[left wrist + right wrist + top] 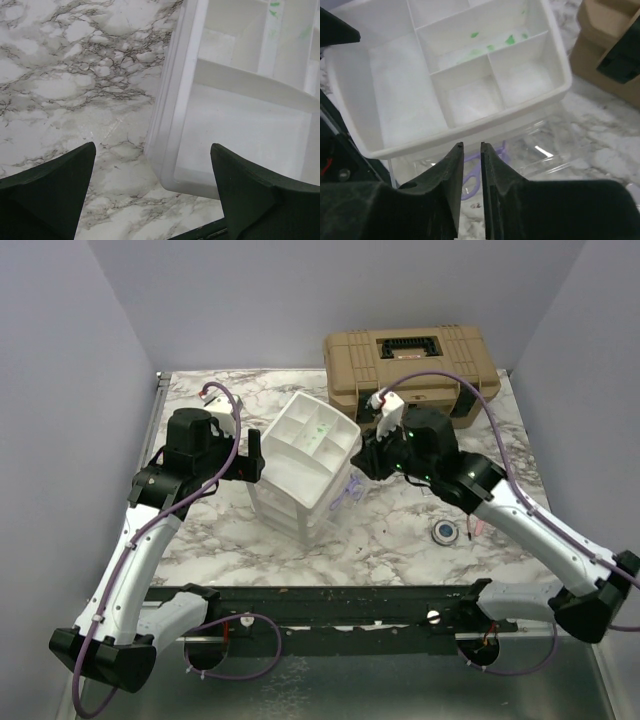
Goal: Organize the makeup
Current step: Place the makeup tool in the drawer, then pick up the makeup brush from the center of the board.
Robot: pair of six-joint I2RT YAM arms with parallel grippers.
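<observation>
Of the makeup, a round blue-centred compact (445, 532) lies on the marble table to the right, with a small pink piece (478, 527) beside it. The other makeup is out of view. My left gripper (255, 455) (152, 147) stands wide open at the near left corner of the white drawer unit (305, 455) (240, 125), one finger over the tray and one over the table. My right gripper (362, 455) (471, 145) hovers at the unit's right side. Its jaws stand a narrow gap apart and empty, and a purple scissors-like tool in a clear drawer shows below them.
The unit's top tray (405, 100) has several empty compartments, one with green smears (492, 45). A clear drawer (345, 495) sticks out on the right. A tan toolbox (410, 365) (605, 55) stands at the back right. Grey walls close in the table.
</observation>
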